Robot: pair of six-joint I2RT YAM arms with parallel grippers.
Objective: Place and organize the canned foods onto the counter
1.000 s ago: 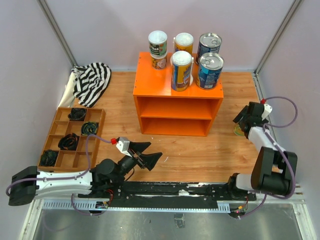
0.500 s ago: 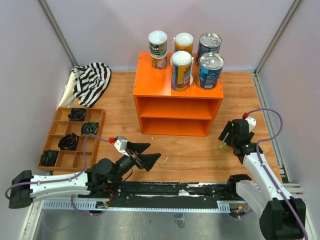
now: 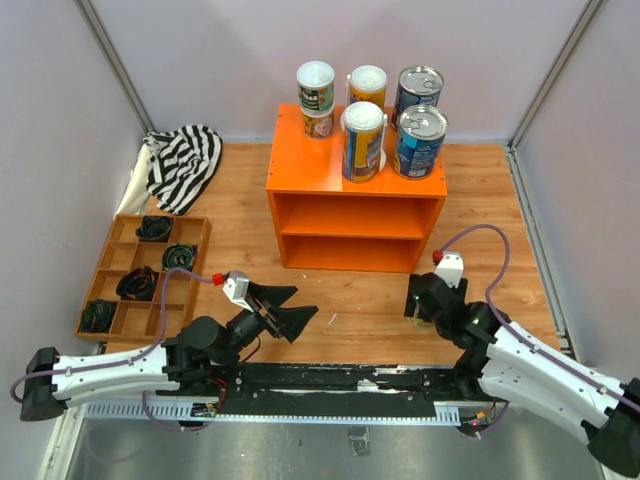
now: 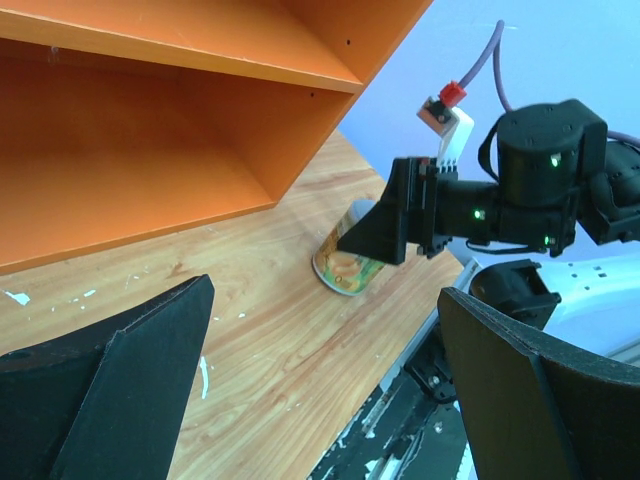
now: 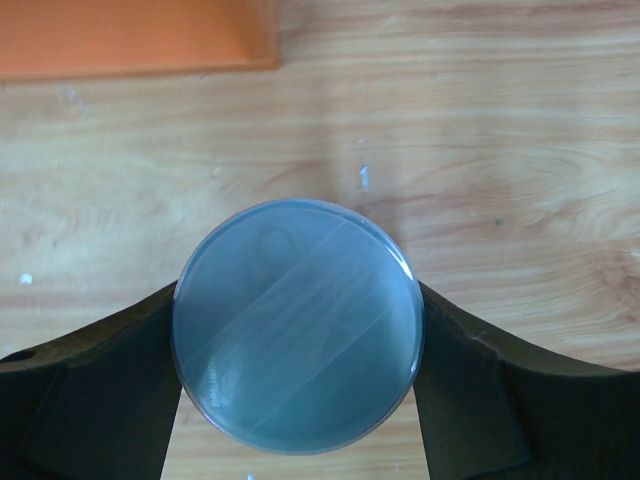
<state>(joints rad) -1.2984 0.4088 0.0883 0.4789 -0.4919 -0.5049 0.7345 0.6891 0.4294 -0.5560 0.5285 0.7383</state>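
The orange counter stands at the back middle; its shelf also shows in the left wrist view. On its top stand two wide blue cans, two tall yellow-and-blue cans and a small white-topped stack. My right gripper is shut on a small can with a green and yellow label, low over the table before the counter's right front corner. The can's silver top fills the space between the fingers. My left gripper is open and empty, left of that can.
A brown compartment tray with dark bundles sits at the left. A striped cloth lies at the back left. A black rail runs along the near edge. Walls close in the sides and back.
My right arm has carried the small can from the far right side leftward and nearer, to in front of the counter's right corner. The left arm has barely shifted.
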